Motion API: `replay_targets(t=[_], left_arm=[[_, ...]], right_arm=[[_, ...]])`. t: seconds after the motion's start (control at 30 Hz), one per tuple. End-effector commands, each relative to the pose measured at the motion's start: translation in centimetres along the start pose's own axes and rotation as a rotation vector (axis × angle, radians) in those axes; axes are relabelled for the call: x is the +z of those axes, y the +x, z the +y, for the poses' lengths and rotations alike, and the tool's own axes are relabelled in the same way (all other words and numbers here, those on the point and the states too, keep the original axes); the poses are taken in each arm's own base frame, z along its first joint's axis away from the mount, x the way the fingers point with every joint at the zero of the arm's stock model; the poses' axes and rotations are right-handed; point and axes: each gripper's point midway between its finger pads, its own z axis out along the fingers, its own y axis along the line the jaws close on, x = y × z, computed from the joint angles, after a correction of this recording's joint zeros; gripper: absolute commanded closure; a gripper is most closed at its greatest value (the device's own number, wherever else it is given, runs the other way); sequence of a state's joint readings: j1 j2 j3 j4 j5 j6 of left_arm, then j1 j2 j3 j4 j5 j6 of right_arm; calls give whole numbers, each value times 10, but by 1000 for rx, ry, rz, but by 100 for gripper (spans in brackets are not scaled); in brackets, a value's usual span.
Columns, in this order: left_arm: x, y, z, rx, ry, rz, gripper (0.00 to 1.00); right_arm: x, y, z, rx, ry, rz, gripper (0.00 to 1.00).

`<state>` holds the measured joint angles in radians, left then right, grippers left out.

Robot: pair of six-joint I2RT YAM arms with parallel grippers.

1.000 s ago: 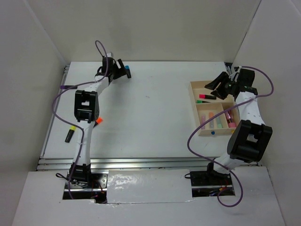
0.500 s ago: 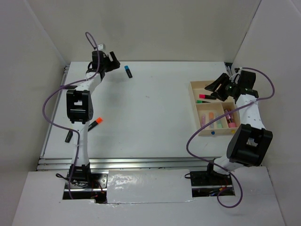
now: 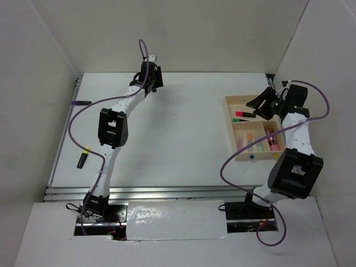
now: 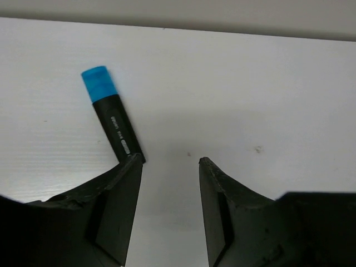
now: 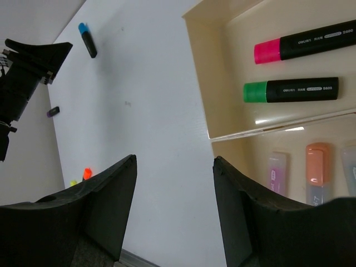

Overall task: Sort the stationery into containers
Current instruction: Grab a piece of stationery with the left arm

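Note:
A black highlighter with a blue cap [image 4: 111,114] lies on the white table, just beyond and left of my left fingertip. My left gripper [image 4: 169,160] is open and empty, low over the table at the far back [image 3: 151,78]; it hides that highlighter in the top view. My right gripper [image 3: 253,107] is open and empty above the far compartment of the tan wooden tray [image 3: 231,129]. In the right wrist view the tray [image 5: 203,72] holds a pink-capped [image 5: 303,47] and a green-capped highlighter [image 5: 292,89] in its far compartment. Pale markers [image 5: 318,169] lie in the nearer ones.
A yellow-ended marker [image 3: 82,158] and a purple-ended one [image 3: 82,103] lie near the table's left edge. An orange end [image 5: 87,172] shows in the right wrist view; the left arm hides it from the top. White walls enclose the table.
My left gripper has swung right along the back edge and now stands over the blue-capped highlighter. The left arm now covers the orange marker. The right gripper has barely moved.

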<state>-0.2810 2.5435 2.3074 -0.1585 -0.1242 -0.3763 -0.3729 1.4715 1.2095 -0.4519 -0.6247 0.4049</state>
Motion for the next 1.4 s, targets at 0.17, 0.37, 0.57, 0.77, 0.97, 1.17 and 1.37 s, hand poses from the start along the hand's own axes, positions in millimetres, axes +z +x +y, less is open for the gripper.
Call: replay_targets(t=[0.17, 0.37, 0.57, 0.77, 0.97, 1.17, 1.37], left_arm=[[15, 16, 40, -24, -151, 26, 40], [27, 38, 45, 22, -183, 70, 40], [41, 58, 47, 34, -163, 91, 36], [46, 62, 67, -51, -179, 107, 44], [46, 63, 74, -55, -197, 111, 53], [40, 65, 84, -19, -234, 132, 63], [34, 69, 93, -6, -232, 169, 76]], right_arm=[[-11, 1, -3, -1, -16, -3, 36], [-13, -2, -7, 4, -15, -10, 36], [-13, -3, -17, 16, -8, -5, 36], [-14, -6, -24, 38, -14, -1, 36], [-18, -5, -29, 59, -16, 2, 36], [-23, -7, -29, 59, -16, -9, 36], [-25, -7, -26, 63, -25, -11, 36]])
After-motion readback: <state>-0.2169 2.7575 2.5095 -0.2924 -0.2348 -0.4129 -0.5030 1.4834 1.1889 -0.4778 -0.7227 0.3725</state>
